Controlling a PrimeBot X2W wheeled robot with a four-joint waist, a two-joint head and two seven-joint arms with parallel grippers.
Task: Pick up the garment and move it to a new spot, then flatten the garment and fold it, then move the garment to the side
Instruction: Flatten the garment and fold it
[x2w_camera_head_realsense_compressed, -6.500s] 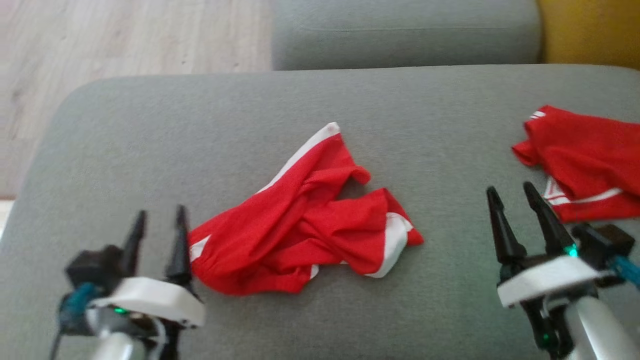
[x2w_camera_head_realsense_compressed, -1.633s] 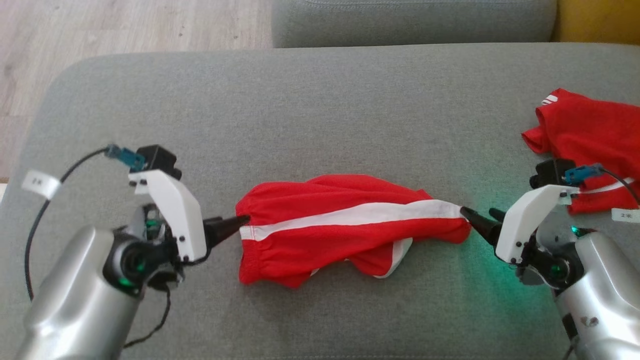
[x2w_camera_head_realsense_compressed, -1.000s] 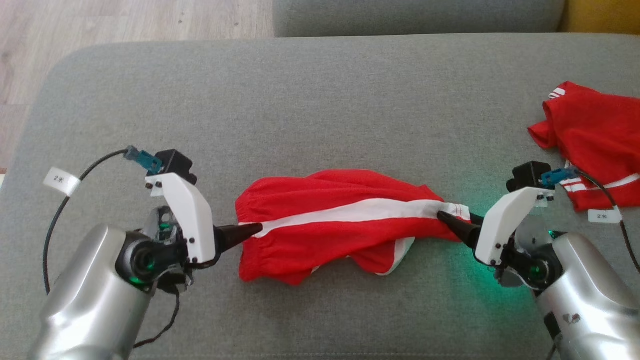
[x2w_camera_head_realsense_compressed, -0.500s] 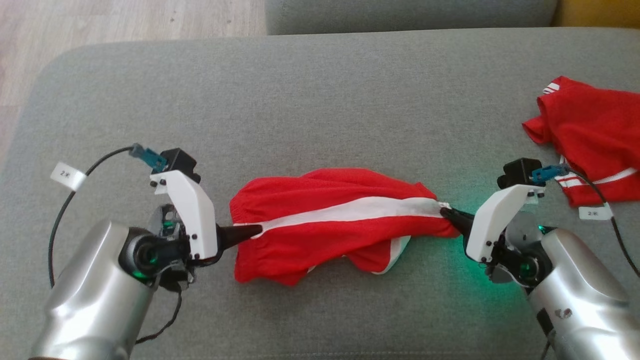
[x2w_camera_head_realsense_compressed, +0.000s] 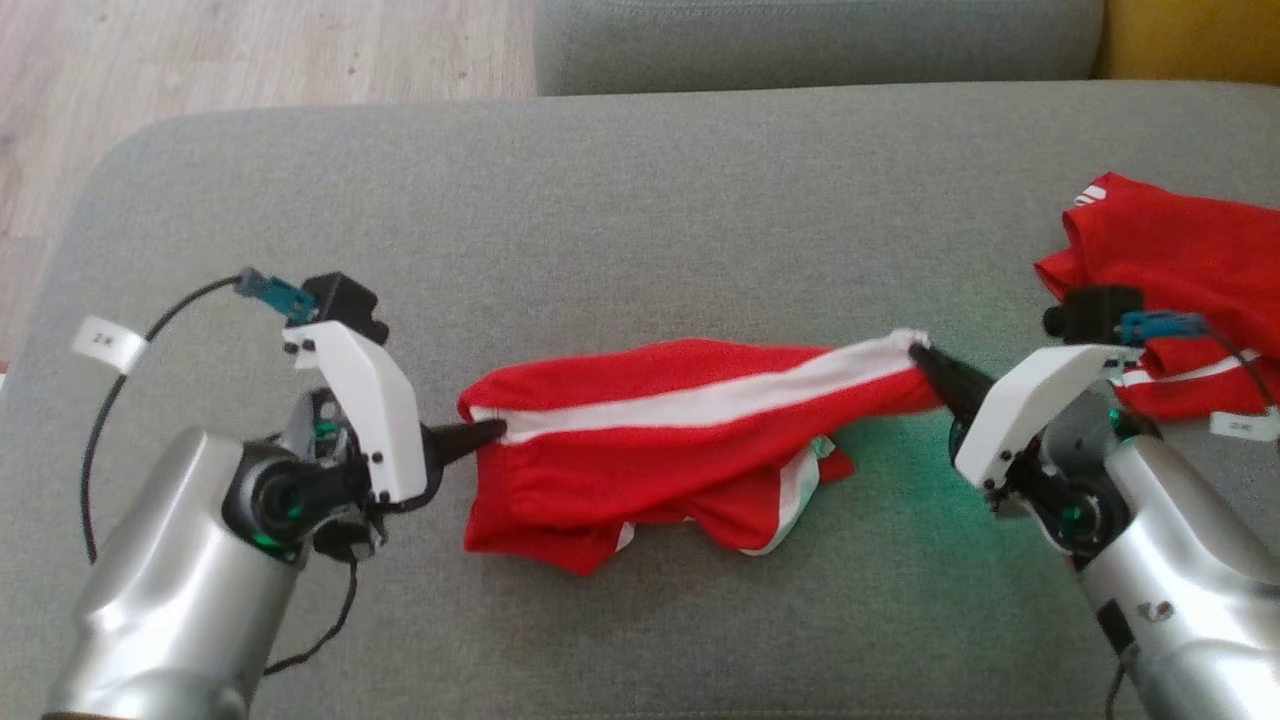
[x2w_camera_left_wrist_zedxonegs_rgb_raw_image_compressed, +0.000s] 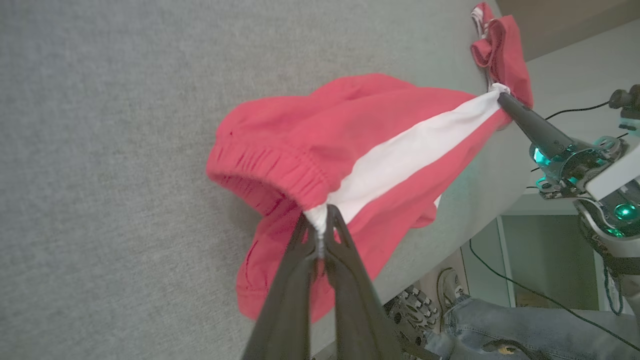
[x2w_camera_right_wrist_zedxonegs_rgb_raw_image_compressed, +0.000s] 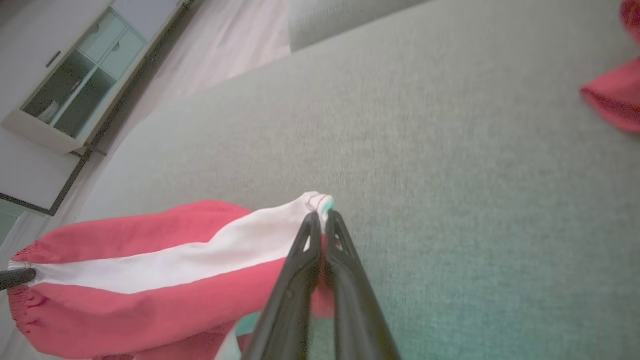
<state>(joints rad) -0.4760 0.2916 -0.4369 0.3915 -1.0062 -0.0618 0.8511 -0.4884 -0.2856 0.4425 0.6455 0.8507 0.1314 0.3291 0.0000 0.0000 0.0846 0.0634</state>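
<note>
The garment (x2w_camera_head_realsense_compressed: 640, 450) is a pair of red shorts with a white side stripe, stretched sideways across the grey sofa cushion (x2w_camera_head_realsense_compressed: 600, 220). My left gripper (x2w_camera_head_realsense_compressed: 497, 430) is shut on the waistband end of the white stripe (x2w_camera_left_wrist_zedxonegs_rgb_raw_image_compressed: 320, 222). My right gripper (x2w_camera_head_realsense_compressed: 915, 350) is shut on the stripe's hem end (x2w_camera_right_wrist_zedxonegs_rgb_raw_image_compressed: 320, 207), which is raised off the cushion. The cloth hangs between both grips, its lower folds resting on the cushion. In the left wrist view the right gripper (x2w_camera_left_wrist_zedxonegs_rgb_raw_image_compressed: 502, 97) pinches the far end of the garment (x2w_camera_left_wrist_zedxonegs_rgb_raw_image_compressed: 350, 150).
A second red garment (x2w_camera_head_realsense_compressed: 1180, 300) with white stripes lies at the cushion's right edge, behind my right wrist. The sofa backrest (x2w_camera_head_realsense_compressed: 800, 40) runs along the top, wooden floor (x2w_camera_head_realsense_compressed: 200, 60) to the upper left. A person's leg in jeans (x2w_camera_left_wrist_zedxonegs_rgb_raw_image_compressed: 525, 330) stands beyond the cushion edge.
Both grippers closed on the ends of the white stripe. The right gripper then lifted its end up and away, pulling the stripe taut; the left end rose slightly.
</note>
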